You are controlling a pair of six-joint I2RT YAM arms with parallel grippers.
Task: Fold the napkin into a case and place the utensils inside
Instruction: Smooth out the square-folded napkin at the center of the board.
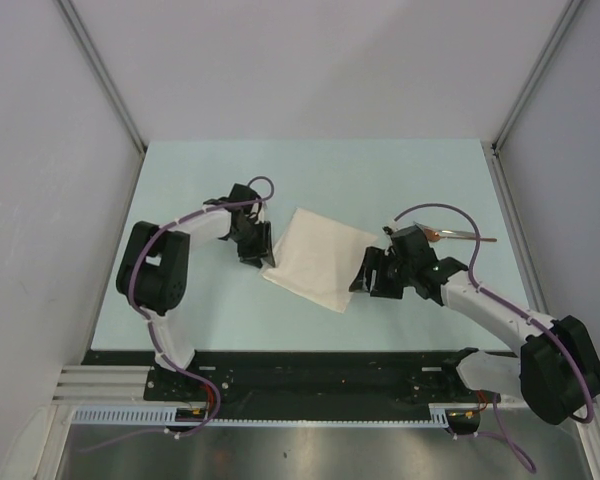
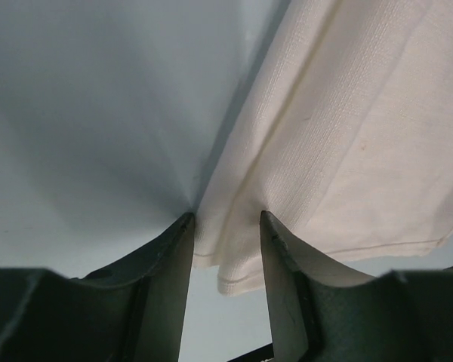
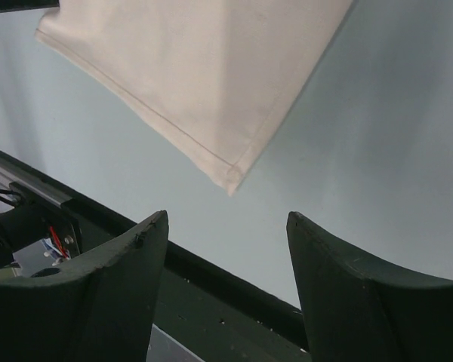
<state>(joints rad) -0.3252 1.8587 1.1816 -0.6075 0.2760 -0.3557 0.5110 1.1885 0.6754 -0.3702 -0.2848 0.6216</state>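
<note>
Folded cream cloth napkin [image 1: 315, 258] lies on the pale blue table [image 1: 210, 180]; left gripper [image 2: 225, 222] jaws apart astride its edge, right gripper [image 3: 226, 219] spread wide just off its corner; slim metal spoon [image 1: 467, 236] well right

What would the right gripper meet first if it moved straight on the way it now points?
Probably the near corner of the napkin, which lies ahead of the open right gripper. Depth is unclear, so the table might come first.

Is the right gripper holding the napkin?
No, the right gripper stands open, with the napkin corner lying clear ahead of it.
</note>
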